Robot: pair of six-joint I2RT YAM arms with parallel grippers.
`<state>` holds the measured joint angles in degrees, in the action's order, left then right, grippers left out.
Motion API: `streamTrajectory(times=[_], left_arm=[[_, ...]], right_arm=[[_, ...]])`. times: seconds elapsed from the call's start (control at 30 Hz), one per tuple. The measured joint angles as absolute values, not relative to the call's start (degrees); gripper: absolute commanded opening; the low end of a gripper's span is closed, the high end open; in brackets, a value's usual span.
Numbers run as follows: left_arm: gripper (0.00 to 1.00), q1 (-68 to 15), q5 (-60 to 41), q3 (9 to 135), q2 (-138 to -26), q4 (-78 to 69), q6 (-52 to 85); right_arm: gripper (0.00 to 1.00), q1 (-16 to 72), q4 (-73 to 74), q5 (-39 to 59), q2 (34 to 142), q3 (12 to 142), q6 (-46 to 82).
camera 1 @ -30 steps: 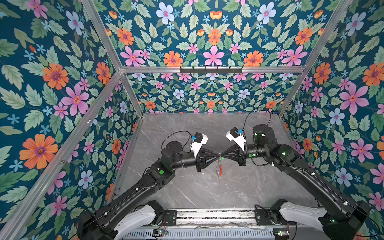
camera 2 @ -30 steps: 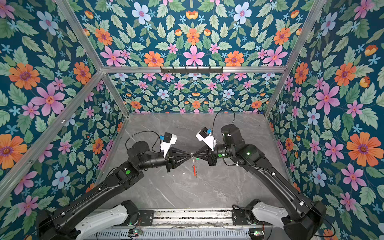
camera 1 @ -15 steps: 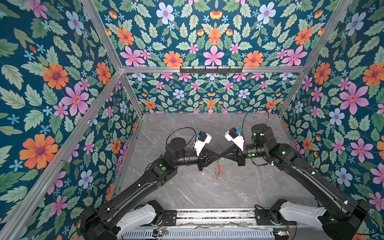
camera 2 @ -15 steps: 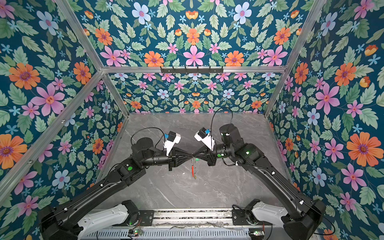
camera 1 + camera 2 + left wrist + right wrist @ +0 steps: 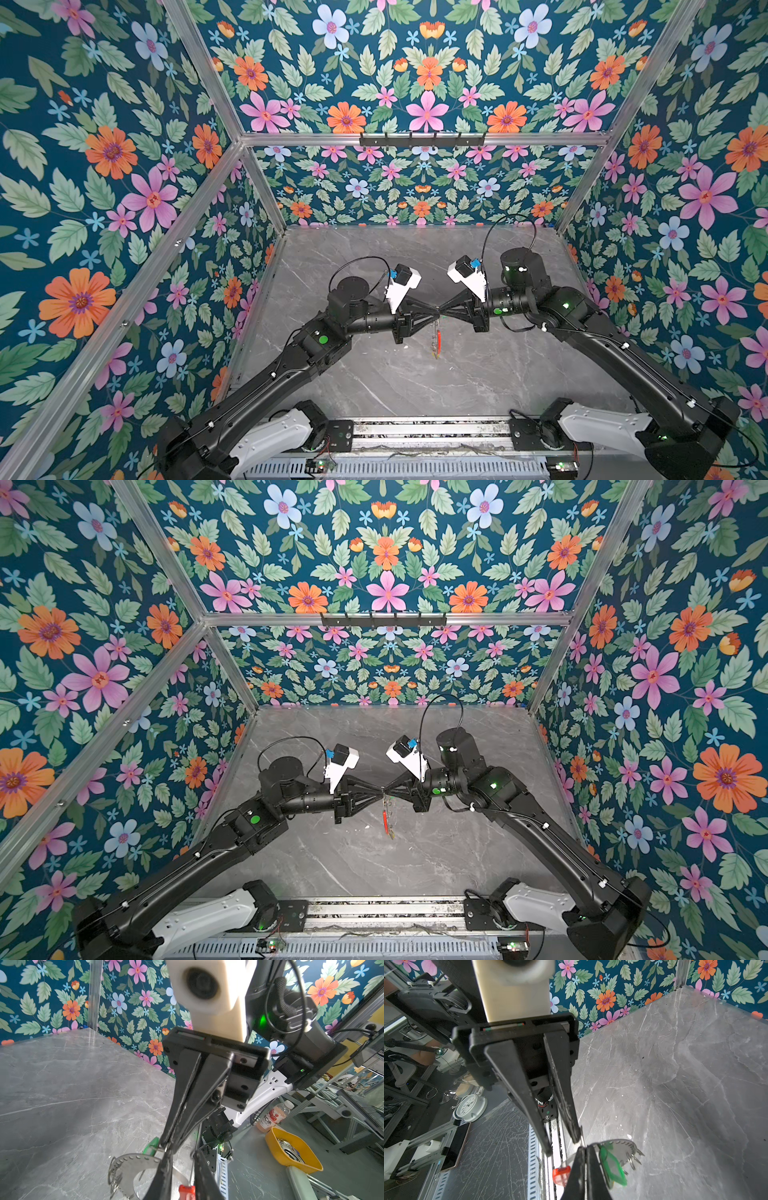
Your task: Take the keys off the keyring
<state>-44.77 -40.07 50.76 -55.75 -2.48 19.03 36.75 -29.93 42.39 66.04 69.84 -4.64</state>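
The keyring (image 5: 128, 1164), a metal hoop punched with holes along its rim, hangs in mid-air by that rim, at the spot where my two grippers meet tip to tip in both top views. The green-tagged key (image 5: 612, 1167) lies against the hoop's face just beside my right fingers. The yellow-tagged key (image 5: 435, 355) shows only as a yellow speck at the end of the hoop away from the grip. Neither key's blade can be made out. Bare split rings (image 5: 633, 1159) bristle from the rim beyond the green tag, and a red segment (image 5: 561, 1175) sits on the band to the other side. My right gripper (image 5: 584, 1150) is clamped flat on the rim and carries the whole hoop. My left gripper (image 5: 562, 1146) comes in head-on with its jaws parted. One tip is at the rim just beside my right fingertips, touching or not I cannot tell, and it grips nothing that I can see. Below lies the grey marbled table (image 5: 407, 386), ringed by floral walls (image 5: 415, 104). Both keys look to be on the ring, so I judge the job early: I am lining up on the first key. The next move calls for the left jaws to close on the green tag or its small ring. They must then work it round and off while the right stops the hoop twisting.
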Motion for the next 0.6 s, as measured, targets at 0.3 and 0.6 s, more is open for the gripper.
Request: streamTrajectory(times=[0.3,0.6], left_arm=[[0.32,-39.24,-43.53,47.94,-56.01,-5.04,21.34],[0.3,-38.85,-48.62,46.52,-56.8,-10.5,25.3]], right_arm=[[0.0,36.75,-30.2,42.94,65.17,68.97,-4.82],[0.0,36.97,-29.78,43.33,66.37,69.58,-4.64]])
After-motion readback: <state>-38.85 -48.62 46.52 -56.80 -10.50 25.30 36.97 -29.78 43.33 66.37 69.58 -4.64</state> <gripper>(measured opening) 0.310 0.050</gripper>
